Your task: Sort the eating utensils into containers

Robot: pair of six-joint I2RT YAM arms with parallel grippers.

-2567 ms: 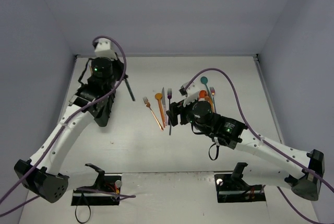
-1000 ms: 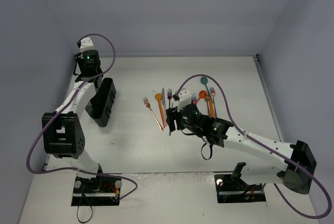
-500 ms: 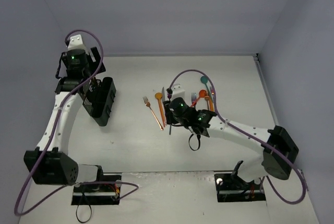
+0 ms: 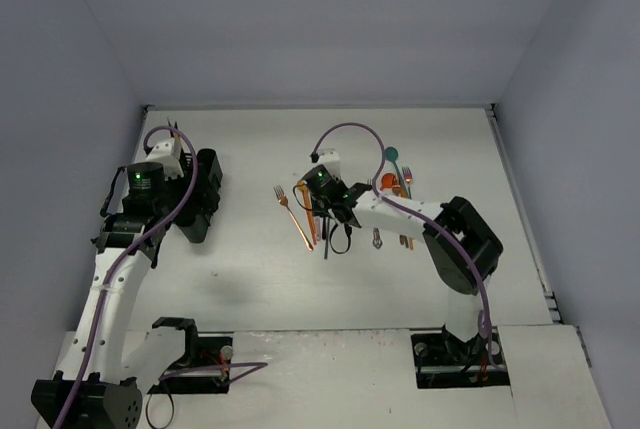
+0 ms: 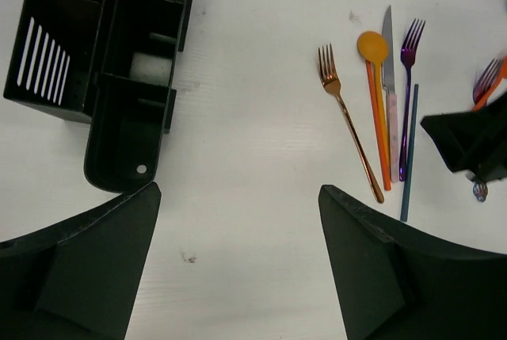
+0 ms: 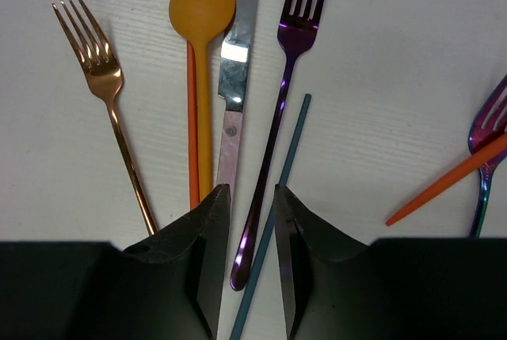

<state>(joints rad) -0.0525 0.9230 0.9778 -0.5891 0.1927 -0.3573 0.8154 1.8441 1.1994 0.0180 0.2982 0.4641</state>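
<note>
Several eating utensils lie side by side mid-table: a copper fork [image 6: 103, 70], an orange spoon [image 6: 202, 7], a pink-handled knife [image 6: 238, 63], a purple fork [image 6: 297, 31] and a slim teal handle [image 6: 289, 158]. My right gripper [image 6: 249, 191] is low over their near ends. Its jaws are narrow, with the purple fork's handle and the teal handle lying in the gap, and a gap still shows. The black container [image 5: 135, 78] lies at the left, its compartments facing the camera. My left gripper [image 5: 238, 197] hovers wide open over it, holding nothing.
More utensils lie to the right: a teal spoon [image 4: 391, 154], an orange handle [image 6: 451, 181] and an iridescent fork [image 6: 487, 130]. The side walls and back wall close the table in. The right arm's cable [image 4: 345, 134] loops over the utensils.
My left arm has swung back from behind the container and its jaws have opened wide. My right gripper has come down onto the handles and its jaws have narrowed.
</note>
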